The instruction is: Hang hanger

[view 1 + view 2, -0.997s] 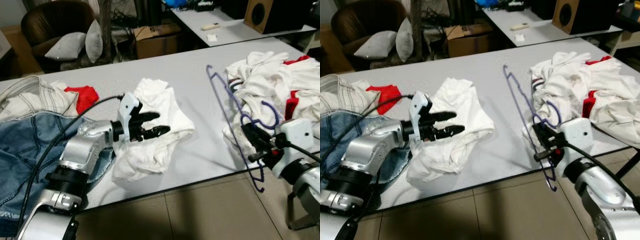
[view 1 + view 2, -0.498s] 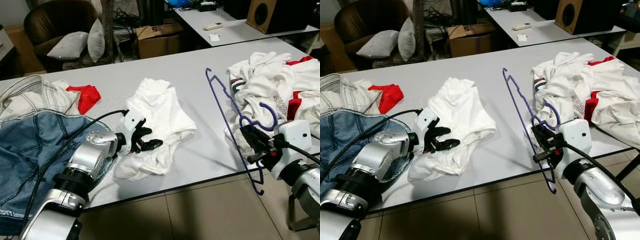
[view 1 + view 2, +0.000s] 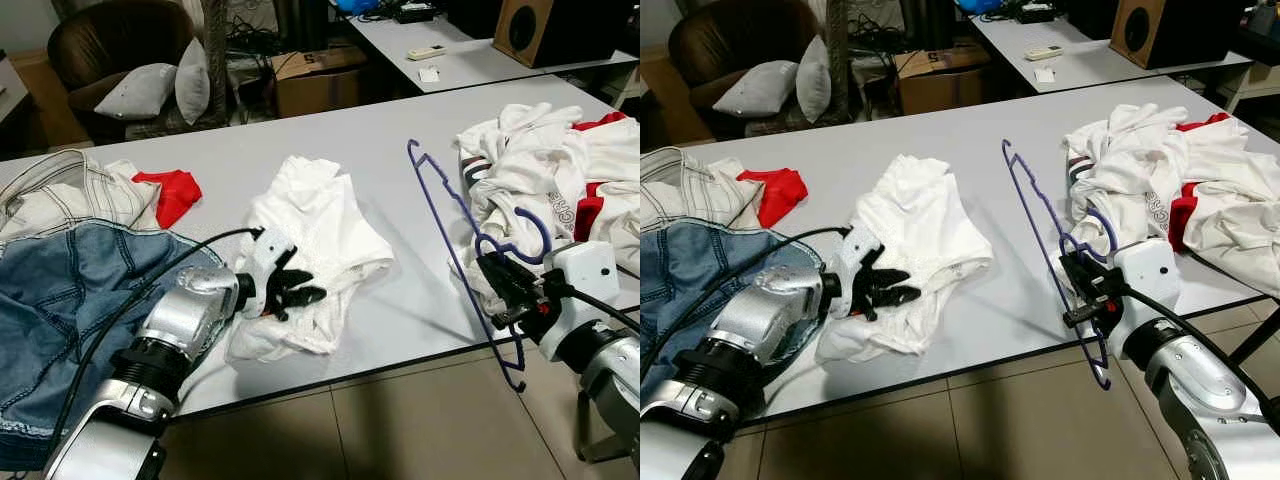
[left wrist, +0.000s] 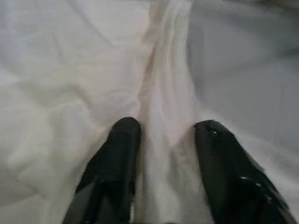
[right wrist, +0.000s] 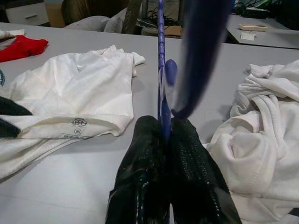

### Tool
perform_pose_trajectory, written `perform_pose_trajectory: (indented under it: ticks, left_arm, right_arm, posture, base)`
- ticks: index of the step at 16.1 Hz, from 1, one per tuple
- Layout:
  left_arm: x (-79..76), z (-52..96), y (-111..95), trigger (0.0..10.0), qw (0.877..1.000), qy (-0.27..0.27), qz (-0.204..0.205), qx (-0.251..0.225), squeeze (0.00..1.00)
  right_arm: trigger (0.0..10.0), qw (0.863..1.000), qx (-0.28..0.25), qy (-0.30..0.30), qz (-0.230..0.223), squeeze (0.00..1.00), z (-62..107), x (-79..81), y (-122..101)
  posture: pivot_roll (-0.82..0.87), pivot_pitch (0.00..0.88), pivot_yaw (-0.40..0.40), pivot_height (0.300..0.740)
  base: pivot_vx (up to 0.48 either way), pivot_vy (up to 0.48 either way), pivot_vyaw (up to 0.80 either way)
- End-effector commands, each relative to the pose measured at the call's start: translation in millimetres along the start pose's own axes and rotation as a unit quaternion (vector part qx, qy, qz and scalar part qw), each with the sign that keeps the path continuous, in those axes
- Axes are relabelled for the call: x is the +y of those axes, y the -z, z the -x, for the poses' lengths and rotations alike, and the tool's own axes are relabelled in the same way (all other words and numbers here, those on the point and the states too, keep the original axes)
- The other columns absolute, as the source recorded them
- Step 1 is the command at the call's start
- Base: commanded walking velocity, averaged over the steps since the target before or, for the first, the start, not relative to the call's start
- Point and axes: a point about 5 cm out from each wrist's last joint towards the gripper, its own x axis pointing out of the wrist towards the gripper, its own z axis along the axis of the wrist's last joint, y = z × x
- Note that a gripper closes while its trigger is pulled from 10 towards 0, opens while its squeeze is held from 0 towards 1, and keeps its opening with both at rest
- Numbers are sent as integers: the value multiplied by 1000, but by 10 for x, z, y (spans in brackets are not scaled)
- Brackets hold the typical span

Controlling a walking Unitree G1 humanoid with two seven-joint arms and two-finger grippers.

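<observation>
A white T-shirt (image 3: 330,215) lies crumpled in the middle of the grey table (image 3: 240,150). My left gripper (image 3: 298,290) rests on the shirt's near edge, by the collar. In the left wrist view its two black fingers (image 4: 117,154) stand open, with a raised fold of white cloth (image 4: 166,116) between them. My right gripper (image 3: 505,298) is shut on the neck of a thin blue hanger (image 3: 448,225). It holds the hanger upright over the table's front right edge, hook toward the clothes pile. In the right wrist view the hanger (image 5: 160,56) rises from between the closed fingers (image 5: 145,158).
Blue jeans (image 3: 60,300), a striped shirt (image 3: 60,190) and a red cloth (image 3: 172,190) lie at the table's left. A pile of white and red clothes (image 3: 560,165) fills the right end. Behind stand an armchair (image 3: 110,50), a cardboard box (image 3: 315,80) and a second table (image 3: 470,60).
My left gripper has come down to the shirt's near edge and tipped its fingers down onto the cloth. The right gripper and hanger have barely moved.
</observation>
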Motion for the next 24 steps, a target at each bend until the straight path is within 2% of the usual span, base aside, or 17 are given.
perform_pose_trajectory:
  ticks: [1,2,3,10,13,14,16,18,19,20,22,24]
  left_arm:
    - [40,24,57,0,999,-18,-22,23,0]
    - [79,22,58,0,998,-40,-41,30,0]
    - [83,22,54,0,998,-42,-42,30,0]
    - [53,64,-81,0,998,-12,-47,-35,0]
    - [119,165,-208,0,996,-19,-47,-67,0]
    - [148,193,-237,0,996,-21,-47,-71,0]
    - [118,221,-218,0,997,6,-52,-60,0]
    - [156,254,-334,0,994,-14,-59,-87,0]
    - [226,303,-502,0,990,-39,-61,-119,0]
    - [290,371,-718,0,984,-59,-76,-148,0]
    - [340,484,-1005,0,975,-75,-106,-179,0]
    - [334,554,-1142,0,971,-73,-123,-192,0]
  right_arm:
    - [10000,1000,-4,-9,3,0,17,55,-32]
    - [10000,1000,-4,-8,3,0,14,49,-36]
    - [10000,1000,-5,-8,3,0,13,47,-36]
    - [10000,1000,-3,-13,1,0,30,72,-20]
    - [10000,1000,-11,-27,-11,0,52,83,-11]
    - [10000,999,-15,-38,-16,0,58,98,-12]
    - [10000,998,-13,-61,-14,0,73,131,6]
    - [10000,995,-30,-89,-34,0,94,180,-52]
    - [10000,990,-38,-127,-56,0,126,248,-90]
    - [10000,982,-24,-173,-76,0,176,326,-66]
    - [10000,971,19,-218,-92,0,252,398,51]
    - [10000,968,44,-223,-107,0,285,412,131]
  posture:
    - [-24,0,120,740]
    - [-24,0,120,740]
    - [-24,0,120,740]
    - [-21,0,124,740]
    - [-20,0,126,740]
    - [-13,0,118,740]
    - [-14,0,118,740]
    - [-14,0,118,740]
    - [-14,0,118,740]
    - [-16,0,109,740]
    - [-16,0,109,740]
    - [-17,0,104,740]
  base:
    - [0,0,0]
    - [0,0,0]
    - [0,0,0]
    - [0,0,0]
    - [0,0,0]
    - [0,0,0]
    - [0,0,0]
    - [0,0,0]
    - [0,0,0]
    - [0,0,0]
    - [0,0,0]
    - [0,0,0]
